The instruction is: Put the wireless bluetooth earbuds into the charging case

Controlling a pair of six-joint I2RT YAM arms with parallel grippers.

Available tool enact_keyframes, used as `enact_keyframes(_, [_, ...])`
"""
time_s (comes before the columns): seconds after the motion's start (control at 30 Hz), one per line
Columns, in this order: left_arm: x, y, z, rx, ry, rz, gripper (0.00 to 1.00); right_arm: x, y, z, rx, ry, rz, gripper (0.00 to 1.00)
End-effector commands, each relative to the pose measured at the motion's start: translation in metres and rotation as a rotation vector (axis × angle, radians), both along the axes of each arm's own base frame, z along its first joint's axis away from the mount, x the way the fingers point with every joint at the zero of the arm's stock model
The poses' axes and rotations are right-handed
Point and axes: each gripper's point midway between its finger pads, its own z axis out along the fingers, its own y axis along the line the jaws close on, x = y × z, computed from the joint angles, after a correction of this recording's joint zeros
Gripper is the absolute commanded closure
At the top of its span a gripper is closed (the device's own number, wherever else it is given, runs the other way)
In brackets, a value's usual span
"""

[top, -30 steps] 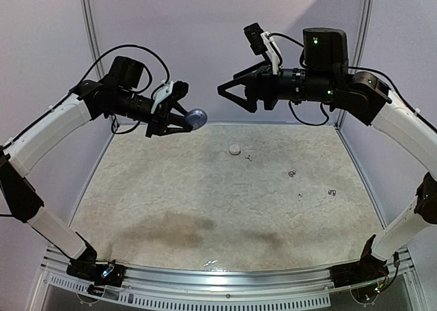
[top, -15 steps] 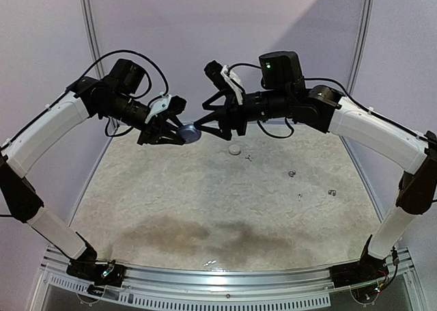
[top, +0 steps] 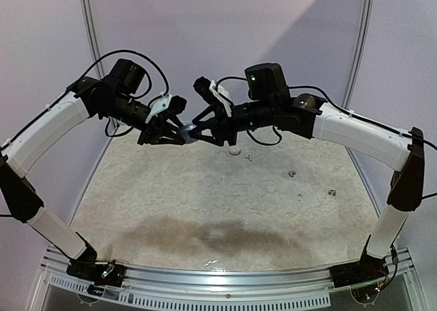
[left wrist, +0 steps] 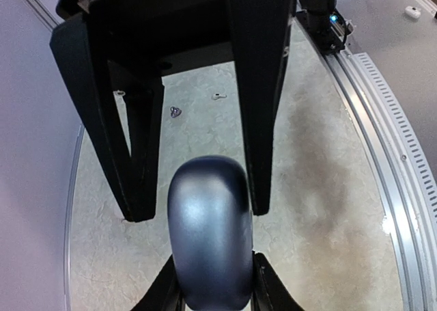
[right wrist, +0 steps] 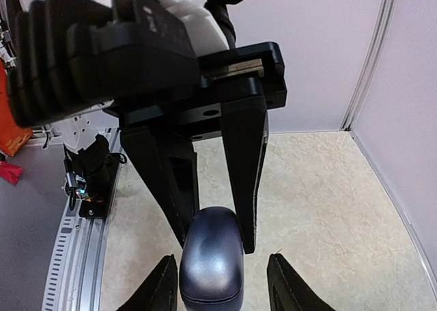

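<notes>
My left gripper (top: 179, 130) is shut on a blue-grey oval charging case (top: 188, 132), closed, and holds it high above the back of the table. In the left wrist view the case (left wrist: 210, 229) sits between my fingertips (left wrist: 263, 287). My right gripper (top: 196, 129) is open and faces the left one. Its fingers stand either side of the case's free end. In the right wrist view the case (right wrist: 212, 263) lies between them, closer to the left finger (right wrist: 160, 290). Several tiny grey earbuds (top: 291, 173) lie on the table at the right; some show in the left wrist view (left wrist: 175, 111).
A small white round case (top: 235, 149) lies on the table at the back middle, below the right gripper. The mottled beige table (top: 205, 201) has grey walls at the back and sides and a metal rail (top: 225, 278) along the near edge.
My right arm has swung left and down to the left gripper, and its open fingers now straddle the case. The left gripper dropped slightly with the case in it.
</notes>
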Motion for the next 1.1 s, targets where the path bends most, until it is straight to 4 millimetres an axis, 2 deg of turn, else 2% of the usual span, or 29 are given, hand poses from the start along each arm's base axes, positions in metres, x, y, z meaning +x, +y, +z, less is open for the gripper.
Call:
enact_keyframes(0.0, [-0.006,-0.005,0.003,-0.014,0.002,-0.013,1.0,-0.001,0.006,-0.017,-0.028,0.009,0.013,0.54])
enact_keyframes(0.1, [-0.006,-0.005,0.001,-0.011,0.004,-0.015,1.0,-0.002,0.005,-0.021,-0.043,0.01,0.019,0.6])
enact_keyframes(0.2, [-0.005,-0.006,0.001,-0.015,0.008,-0.014,1.0,-0.004,0.006,-0.019,-0.052,0.001,0.037,0.78])
enact_keyframes(0.27, [-0.005,-0.006,0.001,-0.014,0.011,-0.013,1.0,-0.004,0.006,-0.016,-0.053,-0.005,0.041,0.85])
enact_keyframes(0.33, [-0.003,-0.006,0.001,-0.02,0.027,0.003,1.0,-0.005,0.006,-0.012,-0.046,-0.007,0.049,1.0])
enact_keyframes(0.37, [-0.002,-0.006,0.002,-0.029,0.039,0.02,0.96,-0.005,0.006,-0.01,-0.045,-0.008,0.047,1.0])
enact_keyframes(0.4, [0.0,-0.006,0.002,-0.041,0.057,0.046,0.77,-0.004,0.006,-0.008,-0.041,-0.006,0.039,1.0])
enact_keyframes(0.43, [0.004,-0.006,0.007,-0.067,0.074,0.086,0.47,-0.003,0.006,-0.005,-0.035,0.0,0.031,1.0])
enact_keyframes(0.47, [0.011,-0.005,0.009,-0.094,0.096,0.137,0.3,-0.002,0.006,-0.001,-0.022,-0.001,0.023,1.0])
enact_keyframes(0.5, [0.019,0.0,0.007,-0.118,0.127,0.198,0.21,-0.003,0.005,0.01,0.013,-0.009,0.017,1.0])
enact_keyframes(0.53, [0.025,0.004,0.01,-0.158,0.155,0.248,0.16,-0.004,0.004,0.018,0.045,-0.006,0.015,1.0])
enact_keyframes(0.57, [0.031,0.012,0.009,-0.204,0.192,0.283,0.14,-0.006,0.002,0.031,0.094,-0.023,0.018,1.0])
enact_keyframes(0.6, [0.034,0.02,0.015,-0.277,0.235,0.3,0.12,-0.008,0.0,0.043,0.143,-0.034,0.019,1.0])
enact_keyframes(0.63, [0.039,0.026,0.025,-0.377,0.254,0.289,0.12,-0.012,-0.005,0.063,0.208,-0.06,0.018,1.0])
enact_keyframes(0.67, [0.035,0.032,0.032,-0.463,0.297,0.259,0.11,-0.015,-0.009,0.08,0.276,-0.068,0.017,1.0])
enact_keyframes(0.73, [0.026,0.035,0.051,-0.624,0.266,0.191,0.11,-0.022,-0.016,0.104,0.386,-0.067,0.025,1.0])
enact_keyframes(0.8, [0.015,0.033,0.065,-0.728,0.209,0.162,0.16,-0.024,-0.016,0.111,0.431,-0.009,0.025,1.0])
enact_keyframes(0.87, [0.012,0.023,0.076,-0.765,0.207,0.166,0.19,-0.02,-0.014,0.108,0.439,0.012,-0.003,1.0])
enact_keyframes(0.97, [0.007,0.014,0.095,-0.84,0.228,0.141,0.18,-0.021,-0.016,0.114,0.488,-0.009,-0.004,1.0])
enact_keyframes(1.07, [0.002,0.008,0.105,-0.864,0.232,0.12,0.18,-0.022,-0.016,0.117,0.5,0.002,0.001,1.0])
